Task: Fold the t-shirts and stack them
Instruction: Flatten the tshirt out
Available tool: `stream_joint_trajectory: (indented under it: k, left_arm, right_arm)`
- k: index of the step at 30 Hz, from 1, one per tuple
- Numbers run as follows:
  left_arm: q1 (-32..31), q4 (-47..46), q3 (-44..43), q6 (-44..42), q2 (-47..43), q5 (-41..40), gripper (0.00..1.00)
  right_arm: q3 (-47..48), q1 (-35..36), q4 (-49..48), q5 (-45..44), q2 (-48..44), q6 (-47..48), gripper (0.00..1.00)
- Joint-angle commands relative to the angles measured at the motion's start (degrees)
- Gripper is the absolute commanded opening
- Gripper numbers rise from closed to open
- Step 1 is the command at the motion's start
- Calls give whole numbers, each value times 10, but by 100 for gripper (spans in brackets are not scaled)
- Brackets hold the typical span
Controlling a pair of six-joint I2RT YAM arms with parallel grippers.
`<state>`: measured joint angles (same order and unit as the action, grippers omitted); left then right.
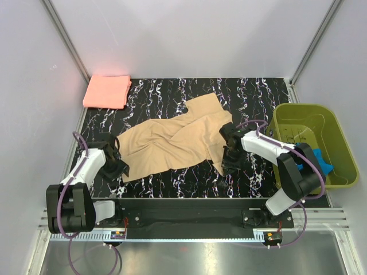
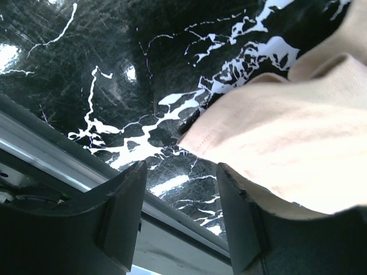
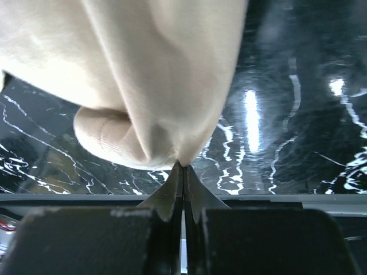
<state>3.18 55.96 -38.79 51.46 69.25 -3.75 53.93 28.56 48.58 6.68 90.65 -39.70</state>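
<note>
The tan-beige t-shirt (image 1: 172, 140) lies rumpled and spread across the middle of the black marbled table (image 1: 172, 183). The salmon-pink t-shirt (image 1: 107, 91) sits folded at the far left corner. My left gripper (image 1: 118, 167) is open and empty at the tan shirt's near left corner; in the left wrist view the cloth edge (image 2: 287, 143) lies just beyond the fingers (image 2: 123, 212). My right gripper (image 1: 228, 162) is shut on the tan shirt's near right edge; in the right wrist view the cloth (image 3: 149, 86) bunches up from the pinched fingertips (image 3: 182, 167).
An olive-green plastic basket (image 1: 338, 134) stands at the right of the table, with a blue object (image 1: 321, 160) in its near part. White walls enclose the back and sides. A metal rail (image 1: 183, 220) runs along the near edge.
</note>
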Motion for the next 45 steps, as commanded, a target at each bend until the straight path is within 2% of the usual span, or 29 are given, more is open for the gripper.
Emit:
stream_joint_trajectory:
  k: [1, 6, 12, 13, 15, 17, 22, 23, 24, 25, 26, 30, 33, 34, 35, 39, 45]
  left_arm:
    - [3, -27, 0, -3, 9, -10, 57]
    - [4, -66, 25, 0, 45, 18, 52]
    - [5, -95, 27, -11, 70, -11, 44]
    - [5, -102, 30, -12, 74, -11, 43]
    - [6, -108, 34, -15, 83, -11, 33]
    - [7, -110, 32, -25, 93, -13, 22]
    - [7, -111, 28, -36, 73, -8, 13]
    - [7, -108, 25, -37, 73, -7, 10]
    - [7, -106, 21, -41, 73, -7, 2]
    - [7, -105, 20, -42, 74, -6, 0]
    - [7, -106, 22, -44, 72, -6, 0]
    - [7, -114, 25, -47, 76, 7, 0]
    - [6, -112, 21, -51, 74, 8, 0]
    - [7, -111, 21, -51, 75, 9, 0]
    - [8, -111, 21, -54, 75, 10, 0]
    - [7, -114, 19, -57, 77, 14, 0]
    - [7, -117, 17, -61, 77, 19, 0]
  right_arm:
    - [39, 18, 29, -3, 12, 5, 1]
    - [40, 19, 35, -3, 3, 6, 6]
    - [41, 32, 18, 18, 0, 8, 7]
    - [46, 33, 15, 20, 6, 9, 12]
    - [69, 33, 30, 15, 9, 23, 26]
    - [78, 32, 87, -41, -1, 22, 40]
    - [17, 19, 52, -11, -69, -15, 54]
    - [9, 13, 43, -4, -69, -23, 54]
    - [-7, 8, 33, 9, -67, -32, 54]
    - [-15, -7, 8, 16, -68, -49, 53]
    - [-34, -12, -7, 18, -71, -59, 40]
    - [-49, -24, -47, 8, -67, -91, 19]
    - [-54, -28, -51, 2, -58, -114, 22]
    - [-57, -29, -59, 3, -59, -123, 30]
    - [-61, -29, -64, 1, -58, -127, 34]
    - [-60, -31, -74, 2, -34, -132, 42]
    - [-59, -30, -96, -10, -10, -141, 45]
